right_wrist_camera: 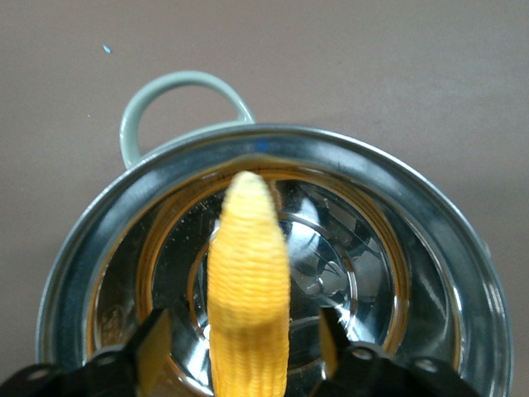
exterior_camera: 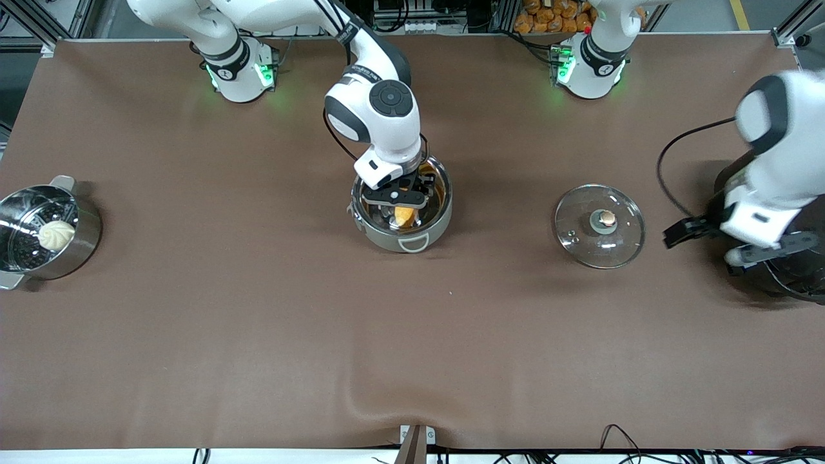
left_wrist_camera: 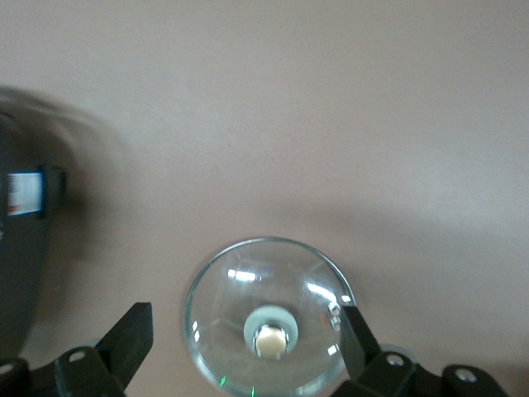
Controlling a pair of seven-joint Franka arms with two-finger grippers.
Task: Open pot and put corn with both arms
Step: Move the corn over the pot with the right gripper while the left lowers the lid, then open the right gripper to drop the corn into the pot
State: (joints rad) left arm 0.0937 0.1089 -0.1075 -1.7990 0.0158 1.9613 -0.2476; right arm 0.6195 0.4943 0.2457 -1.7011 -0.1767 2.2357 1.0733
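Right wrist view shows the right gripper (right_wrist_camera: 248,347) over the open pot (right_wrist_camera: 463,273) at frame centre, fingers apart beside the corn (right_wrist_camera: 246,289); stiff, bumpy, best gripped mid-cob; left gripper (left_wrist_camera: 244,339) open, moving above lid (left_wrist_camera: 269,318)

My right gripper (exterior_camera: 401,201) sits over the open pot (exterior_camera: 401,207) mid-table, corn (right_wrist_camera: 246,294) between its spread fingers, inside the pot. Lid (exterior_camera: 600,225) lies on the table toward my left arm's end, apart from the pot. My left gripper (exterior_camera: 728,248) hangs open over the lid, beside the rice cooker (exterior_camera: 796,280).
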